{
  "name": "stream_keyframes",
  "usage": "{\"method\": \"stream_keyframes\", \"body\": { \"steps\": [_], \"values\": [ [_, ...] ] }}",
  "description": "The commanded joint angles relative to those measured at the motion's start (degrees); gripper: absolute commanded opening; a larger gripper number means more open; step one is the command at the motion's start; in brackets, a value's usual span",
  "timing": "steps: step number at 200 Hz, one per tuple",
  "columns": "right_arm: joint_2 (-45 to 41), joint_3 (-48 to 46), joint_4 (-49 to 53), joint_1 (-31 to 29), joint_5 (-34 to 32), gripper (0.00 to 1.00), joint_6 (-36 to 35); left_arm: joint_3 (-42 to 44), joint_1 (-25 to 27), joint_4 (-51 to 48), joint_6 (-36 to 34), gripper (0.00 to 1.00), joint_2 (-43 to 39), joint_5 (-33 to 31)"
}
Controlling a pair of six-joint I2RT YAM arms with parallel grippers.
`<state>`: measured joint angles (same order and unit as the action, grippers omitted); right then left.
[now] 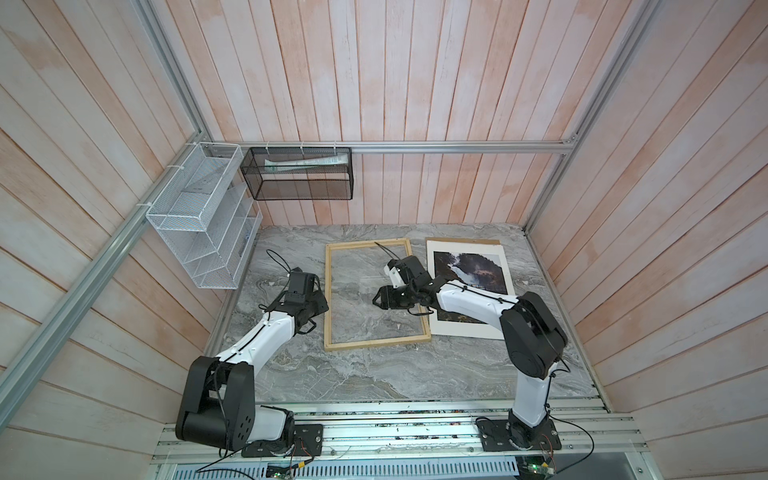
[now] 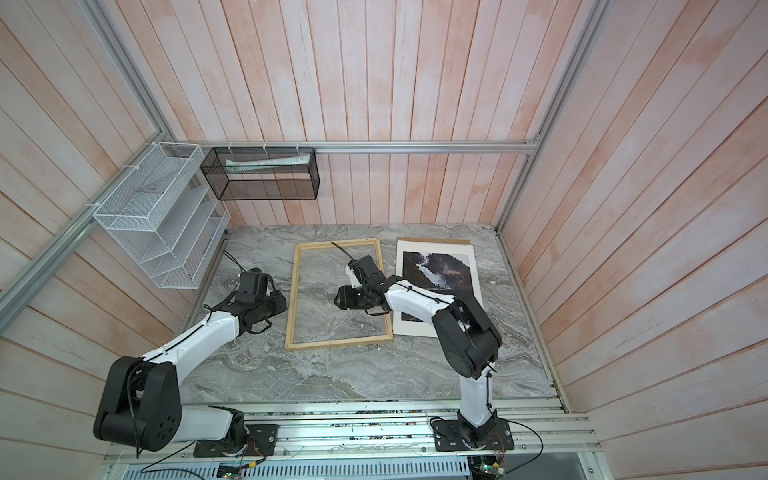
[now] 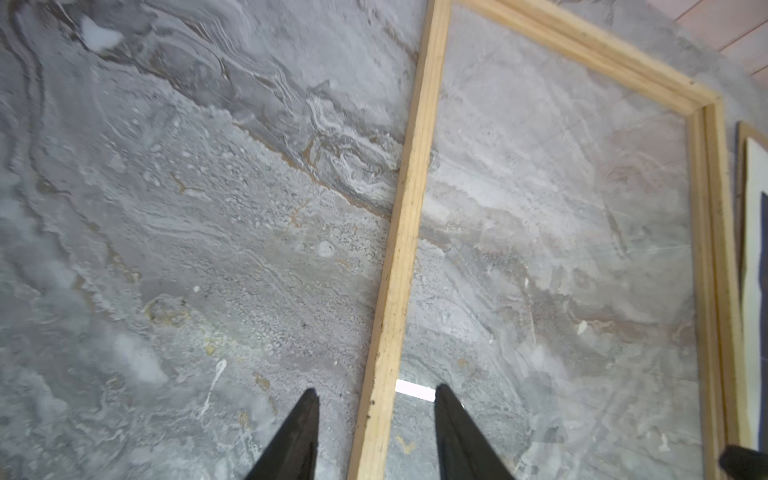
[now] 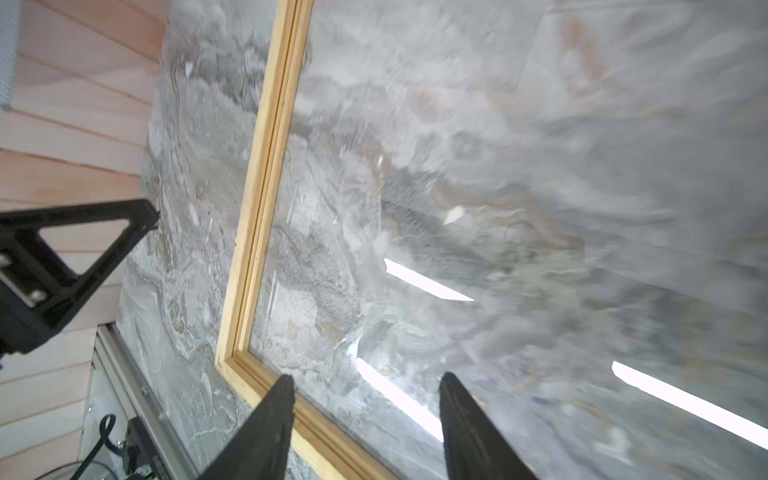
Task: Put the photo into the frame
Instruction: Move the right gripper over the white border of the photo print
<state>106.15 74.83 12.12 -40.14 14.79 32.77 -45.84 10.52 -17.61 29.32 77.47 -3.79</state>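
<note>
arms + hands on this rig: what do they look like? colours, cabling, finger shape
The left arm and right arm match: white link shells, black joint housings, black base plates on an aluminium rail. Thin black cables run along the white links, tied down. The left hand is black and the right hand black with a white part, each with two flat fingers tapering to narrow tips.

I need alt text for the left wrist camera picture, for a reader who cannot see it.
The left gripper, jaws open, straddles one long rail of the pale wooden frame, a gap on each side. The frame lies flat on the grey marble table, whose pattern shows through the clear pane. Beyond the far rail, the photo shows its white border.
</note>
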Motion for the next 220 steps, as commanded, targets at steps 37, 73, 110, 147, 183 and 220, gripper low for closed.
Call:
{"method": "stream_keyframes", "body": {
  "steps": [37, 73, 110, 147, 183, 220],
  "values": [
    [-3.98, -4.01, 9.79, 4.30, -21.25, 0.55, -2.48, 4.50, 0.07, -3.67, 1.51, 0.46, -3.74, 1.07],
    [-0.68, -2.58, 13.63, 5.13, -26.58, 0.54, -2.81, 5.76, 0.39, -2.58, 1.28, 0.46, -1.59, 3.23],
    [0.07, -4.97, 11.40, 7.21, -23.87, 0.53, -2.80, 5.66, 1.61, -1.85, 0.88, 0.45, 1.93, 4.51],
    [-2.26, -10.20, 4.19, 10.17, -13.60, 0.49, -3.14, 5.50, 2.99, -0.42, 1.09, 0.43, 4.29, 5.29],
    [-1.41, -8.88, 4.32, 11.36, -10.02, 0.46, -4.39, 5.88, 3.69, 1.53, 1.52, 0.42, 5.64, 6.29],
    [0.25, -7.61, 3.62, 11.39, -7.64, 0.43, -4.03, 6.63, 4.15, 3.16, 1.73, 0.42, 6.81, 7.24]
  ]
}}
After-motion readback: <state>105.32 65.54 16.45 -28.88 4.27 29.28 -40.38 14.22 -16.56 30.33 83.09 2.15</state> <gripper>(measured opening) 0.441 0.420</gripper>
